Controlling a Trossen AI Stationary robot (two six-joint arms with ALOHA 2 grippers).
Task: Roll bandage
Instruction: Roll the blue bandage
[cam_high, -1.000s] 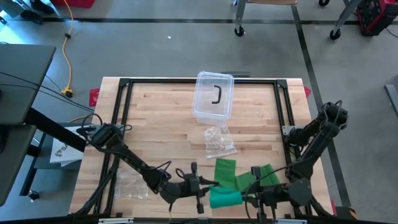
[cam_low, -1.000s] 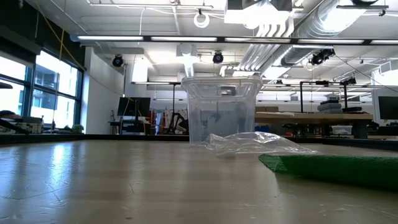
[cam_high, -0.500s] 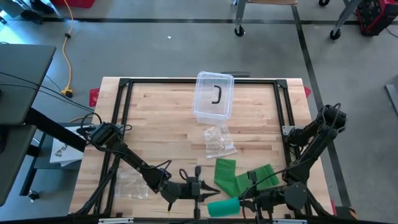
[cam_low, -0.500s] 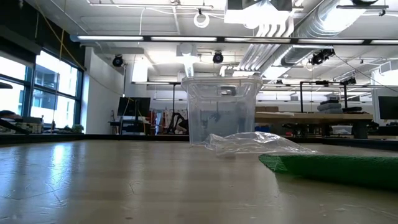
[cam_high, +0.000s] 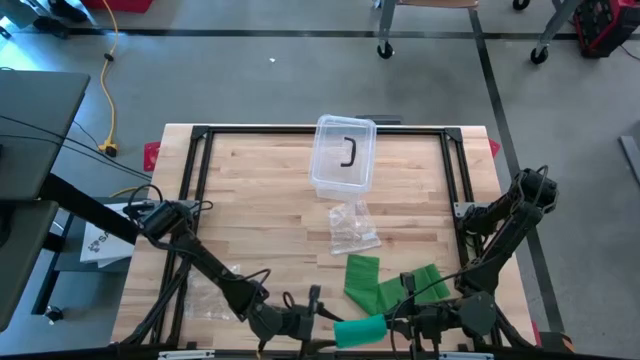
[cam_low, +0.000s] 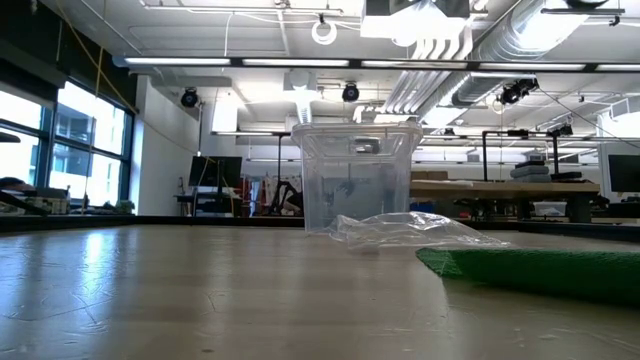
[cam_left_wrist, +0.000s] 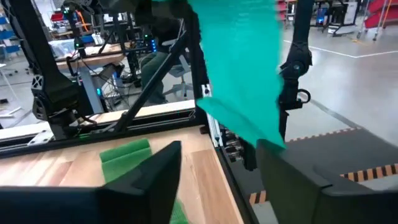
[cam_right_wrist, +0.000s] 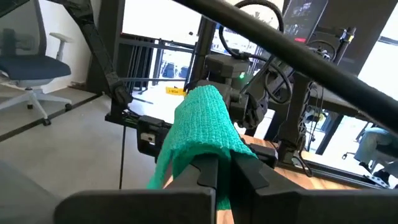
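Note:
The teal bandage is partly wound into a roll, which hangs over the table's near edge. My right gripper is shut on the roll, seen close up in the right wrist view as roll and gripper. A separate, darker green cloth lies flat on the wood, also showing as a green strip in the low view. My left gripper stands open just left of the roll. Its wrist view shows the gripper with the bandage beyond the fingertips, untouched. My right gripper pinches the roll's near end between its two fingers. The fingers lie level, come from the table's right and run along the roll. The roll is lifted clear of the table and sticks out past the fingertips toward the left arm.
A clear plastic box stands at the far middle, with a crumpled clear bag in front of it. Another clear bag lies near left. Black frame rails border the wooden top.
My left gripper has moved toward the table's near edge and turned. The roll, in my right gripper, has shifted a little toward the near edge.

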